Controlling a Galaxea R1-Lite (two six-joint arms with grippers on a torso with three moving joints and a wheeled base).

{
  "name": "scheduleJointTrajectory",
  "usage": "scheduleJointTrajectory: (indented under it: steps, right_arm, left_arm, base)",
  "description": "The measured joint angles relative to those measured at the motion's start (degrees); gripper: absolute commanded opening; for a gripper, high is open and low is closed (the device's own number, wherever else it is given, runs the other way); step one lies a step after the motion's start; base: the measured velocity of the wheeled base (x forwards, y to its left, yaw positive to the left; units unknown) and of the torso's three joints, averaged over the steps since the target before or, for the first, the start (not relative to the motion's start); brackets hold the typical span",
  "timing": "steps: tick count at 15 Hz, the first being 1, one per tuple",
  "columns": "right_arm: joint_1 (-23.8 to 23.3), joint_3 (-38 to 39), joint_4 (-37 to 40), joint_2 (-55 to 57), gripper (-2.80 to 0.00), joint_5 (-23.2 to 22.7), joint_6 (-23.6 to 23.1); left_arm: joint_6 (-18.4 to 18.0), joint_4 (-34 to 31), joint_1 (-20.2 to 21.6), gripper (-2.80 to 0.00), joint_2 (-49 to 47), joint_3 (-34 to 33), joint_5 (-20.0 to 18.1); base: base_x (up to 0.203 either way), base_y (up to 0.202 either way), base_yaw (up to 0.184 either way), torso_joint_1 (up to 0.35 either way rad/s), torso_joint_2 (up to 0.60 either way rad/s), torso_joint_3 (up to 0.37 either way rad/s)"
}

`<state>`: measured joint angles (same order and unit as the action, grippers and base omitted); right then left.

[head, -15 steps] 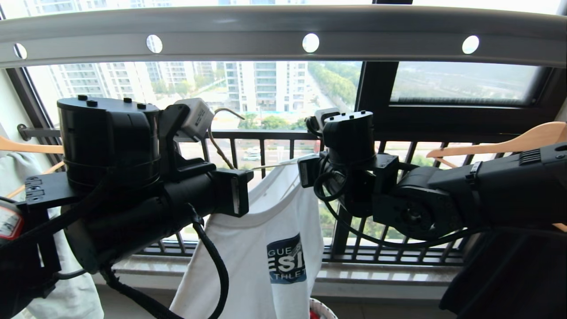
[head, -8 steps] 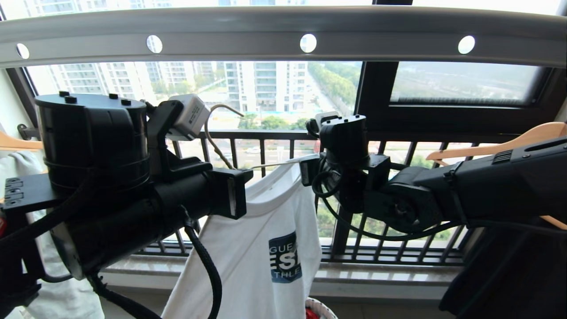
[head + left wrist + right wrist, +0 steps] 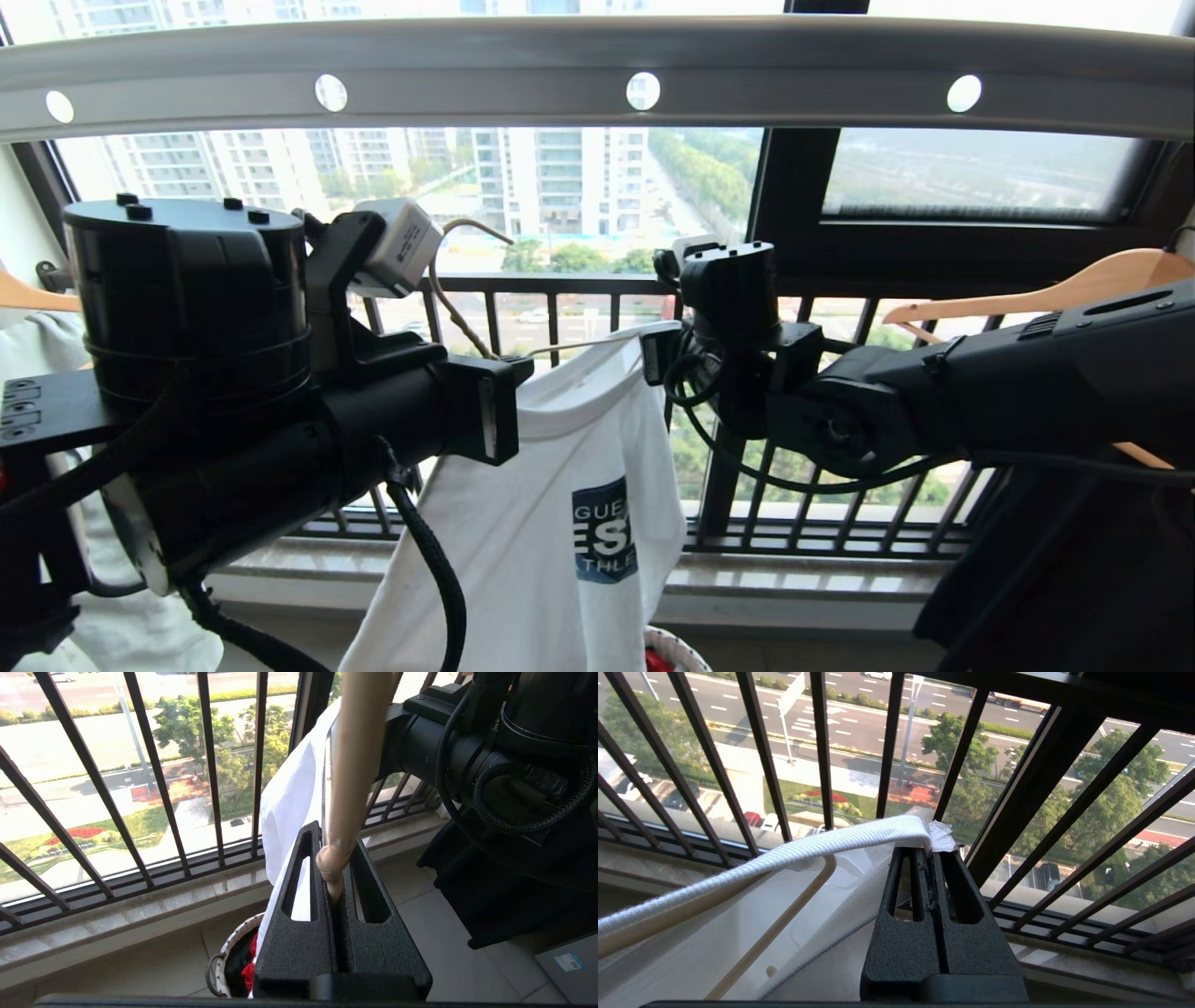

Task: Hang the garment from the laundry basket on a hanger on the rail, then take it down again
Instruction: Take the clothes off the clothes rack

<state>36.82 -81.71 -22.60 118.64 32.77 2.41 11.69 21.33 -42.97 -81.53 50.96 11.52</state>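
The left gripper [image 3: 337, 884] was clamped on the hanger [image 3: 355, 760], the right gripper [image 3: 928, 851] on the shirt [image 3: 551, 523] collar; uneven pulling could slide the shirt off.

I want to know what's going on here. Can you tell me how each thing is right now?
T-shirt: hanging down, collar pulled onto the hanger, not on the rail.
Hanger: held up below the rail, hook free.
Rail: nothing hooked on it here.
Basket: on the floor, red cloth inside.
Left gripper: shut on the hanger.
Right gripper: shut on the T-shirt's collar.
Wooden hanger: hanging at the right.
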Motion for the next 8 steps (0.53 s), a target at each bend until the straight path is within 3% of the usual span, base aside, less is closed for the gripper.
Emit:
scheduleJointTrajectory:
  steps: [8]
  right_arm:
    - [0.93, 0.93, 0.0, 1.37, -2.8, -1.68, 0.55]
  left_arm:
    - [-0.17, 0.18, 0.0, -2.8, 0.3, 0.02, 0.38]
  base:
    - [0.0, 0.0, 0.0, 0.0, 0.0, 0.0]
